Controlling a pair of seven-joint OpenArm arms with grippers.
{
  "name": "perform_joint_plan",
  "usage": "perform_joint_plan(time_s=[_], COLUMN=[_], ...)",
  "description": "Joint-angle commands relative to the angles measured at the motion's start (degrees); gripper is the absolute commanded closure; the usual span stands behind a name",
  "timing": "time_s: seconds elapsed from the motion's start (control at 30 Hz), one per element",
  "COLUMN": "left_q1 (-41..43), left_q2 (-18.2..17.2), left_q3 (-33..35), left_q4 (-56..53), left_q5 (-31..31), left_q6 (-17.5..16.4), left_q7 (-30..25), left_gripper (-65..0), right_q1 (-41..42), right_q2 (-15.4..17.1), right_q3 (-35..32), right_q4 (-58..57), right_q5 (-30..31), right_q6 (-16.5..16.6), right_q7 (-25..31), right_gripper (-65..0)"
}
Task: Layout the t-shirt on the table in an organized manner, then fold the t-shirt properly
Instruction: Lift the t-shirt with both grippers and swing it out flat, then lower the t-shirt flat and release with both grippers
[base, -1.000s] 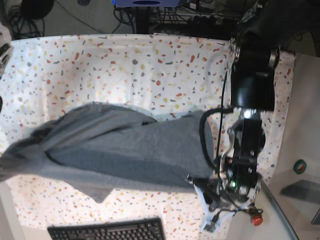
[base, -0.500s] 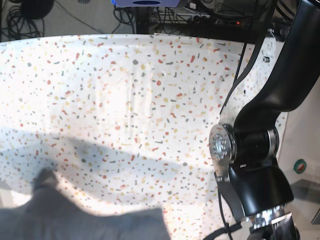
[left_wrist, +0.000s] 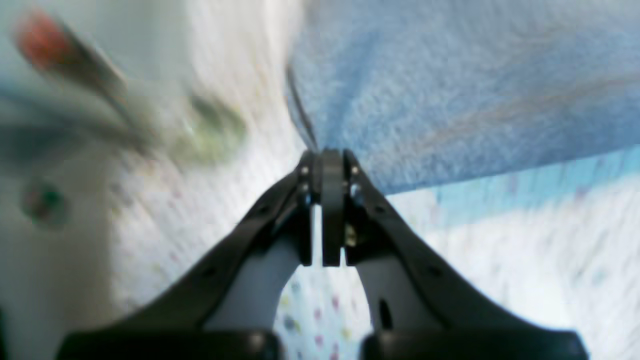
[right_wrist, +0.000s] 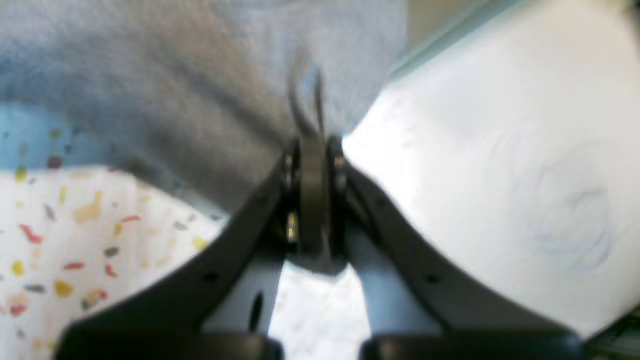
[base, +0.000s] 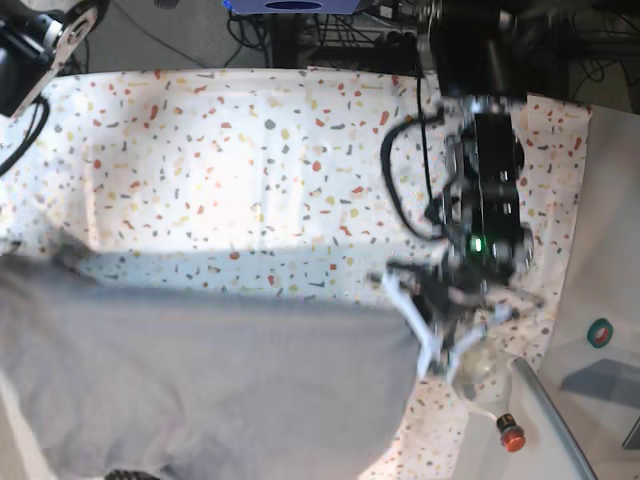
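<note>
Fabric of your plain heather-grey t-shirt (base: 200, 390) stretches across the frame's bottom over the flecked white bench (base: 250, 150), both left gripper (left_wrist: 325, 165) and right gripper (right_wrist: 312, 150) pinching opposite edges.

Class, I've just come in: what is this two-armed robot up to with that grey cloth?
The robot is handling a grey t-shirt over the flecked white table. The left gripper is shut on one edge of the shirt, and the right gripper is shut on another. In the base view the shirt is spread wide across the near part of the table, apparently being held out between the two arms. The pictures are blurred, so the arms seem to be in motion. No fold shows yet.
</note>
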Motion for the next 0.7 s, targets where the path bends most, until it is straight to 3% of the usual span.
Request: perform_joint_plan(time_s=[0.0,0.23,0.57,0.67], left_q1=[1.1,10.77,20.7,23.43], left_q2=[-0.11,-1.34,-3.19,-3.19], left_q3=[-0.18,-8.27,-9.24,-9.24], left_q4=[0.04,-9.19,-5.85,-4.7], left_q5=[0.34,-1.42,-4.06,-4.06], left_q6=[0.32,0.32,0.32,0.32], left_q7=[-3.77,-12.39,-12.65,-12.74], left_gripper=[0.0,0.0,0.0,0.0], right_q1=[-0.02,-8.11,-18.3,-20.33], right_q2=[1.22,0.16,-1.51,-3.09], right_q3=[1.19,3.03,3.03,3.12], right_q4=[-1.71,-9.45,0.13,4.62], right_q5=[0.71,0.8,4.76,5.46], right_q6=[-0.26,-0.26,-0.26,-0.26], right_q7=[1.95,6.44,5.64,1.34], right_gripper=[0.0,0.0,0.0,0.0])
